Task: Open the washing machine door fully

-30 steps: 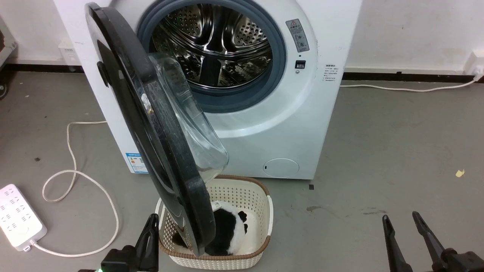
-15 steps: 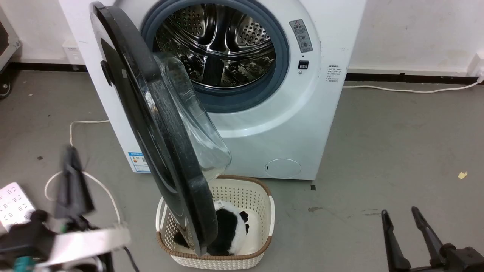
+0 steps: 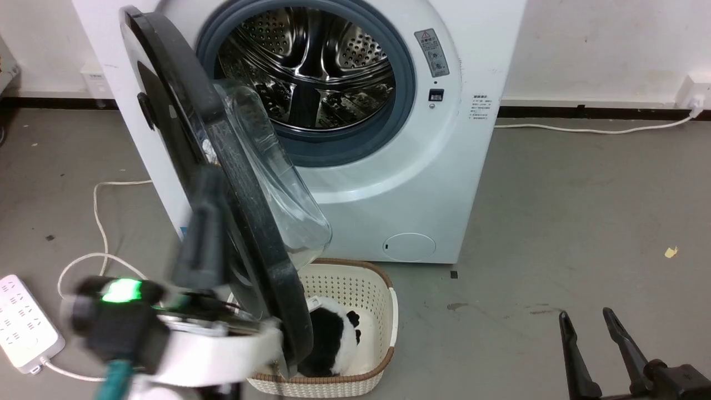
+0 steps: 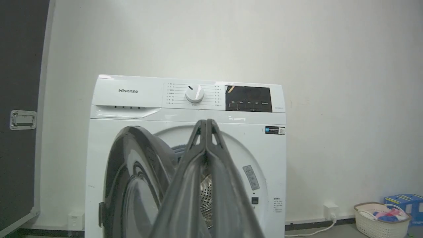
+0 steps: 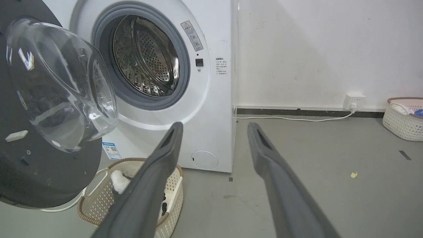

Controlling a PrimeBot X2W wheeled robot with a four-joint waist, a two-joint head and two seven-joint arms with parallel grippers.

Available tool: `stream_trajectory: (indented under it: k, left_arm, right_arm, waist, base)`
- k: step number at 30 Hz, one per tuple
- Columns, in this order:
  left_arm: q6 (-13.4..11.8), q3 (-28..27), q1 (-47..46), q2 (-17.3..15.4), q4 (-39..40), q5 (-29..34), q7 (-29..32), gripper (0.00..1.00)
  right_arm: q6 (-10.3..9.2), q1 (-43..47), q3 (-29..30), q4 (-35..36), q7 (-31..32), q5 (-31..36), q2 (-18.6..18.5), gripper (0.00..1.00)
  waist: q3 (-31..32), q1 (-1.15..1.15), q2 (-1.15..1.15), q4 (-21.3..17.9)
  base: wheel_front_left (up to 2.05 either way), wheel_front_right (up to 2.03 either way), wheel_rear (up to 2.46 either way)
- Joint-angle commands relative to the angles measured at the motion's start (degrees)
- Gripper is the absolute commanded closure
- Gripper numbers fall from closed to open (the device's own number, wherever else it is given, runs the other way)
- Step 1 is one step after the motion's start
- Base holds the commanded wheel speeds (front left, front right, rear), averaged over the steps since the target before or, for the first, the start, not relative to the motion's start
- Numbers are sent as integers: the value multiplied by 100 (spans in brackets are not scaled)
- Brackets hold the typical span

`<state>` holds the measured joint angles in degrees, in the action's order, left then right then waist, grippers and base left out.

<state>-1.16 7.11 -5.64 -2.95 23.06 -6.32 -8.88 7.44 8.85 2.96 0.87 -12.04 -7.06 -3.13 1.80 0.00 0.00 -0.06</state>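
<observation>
The white washing machine (image 3: 389, 183) (image 4: 132, 99) (image 5: 214, 82) stands against the wall with its steel drum exposed. Its washing machine door (image 3: 250, 222) (image 4: 138, 172) (image 5: 39, 172), black-rimmed with a clear glass bowl, is swung out toward me, roughly edge-on in the head view. My left gripper (image 3: 206, 180) (image 4: 206, 121) is blurred, fingers pointing up, close beside the door's outer face; whether it touches is unclear. Its fingers are shut with nothing between them. My right gripper (image 3: 589, 322) (image 5: 214, 127) hangs open at the lower right, well away from the machine.
A woven basket (image 3: 383, 311) (image 5: 172, 195) holding a black-and-white item sits on the floor under the door's free edge. A white power strip (image 3: 22, 322) and its looping cable (image 3: 103, 222) lie at the left. Another basket (image 5: 401, 119) stands by the right wall.
My left arm swung from low beside the basket out to the far left, then up beside the door's outer face. The door and right gripper have not visibly moved; the camera shifted slightly.
</observation>
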Motion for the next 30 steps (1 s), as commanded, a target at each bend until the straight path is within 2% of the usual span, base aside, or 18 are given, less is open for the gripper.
stream_trajectory:
  k: [1, 8, 13, 21, 30]
  left_arm:
    - [10, 24, 84, -3, -33, -22, 20, 100]
    - [-21, 951, 362, 5, -928, -252, 401, 100]
    - [-148, 1308, 452, 6, -1723, -403, 602, 100]
    - [-331, 1213, 415, -35, -2525, -484, 636, 100]
    - [-464, 959, 708, -276, -2691, -575, 490, 100]
  right_arm:
    - [5, -82, -7, -8, -11, -23, 25, 0]
    - [5, -106, 7, -59, -36, -58, 25, 0]
    - [5, -124, -10, -110, -50, -89, 25, 0]
    - [5, -109, 9, -180, -83, -147, 25, 0]
    - [5, -38, -11, -249, -124, -203, 25, 0]
  waist:
    - [-7, 0, 0, -4]
    - [-66, 0, 0, -25]
    - [-89, 0, 0, -41]
    - [-105, 0, 0, 47]
    - [-34, 0, 0, 522]
  base:
    - [0, 0, 0]
    - [0, 0, 0]
    - [0, 0, 0]
    - [0, 0, 0]
    - [0, 0, 0]
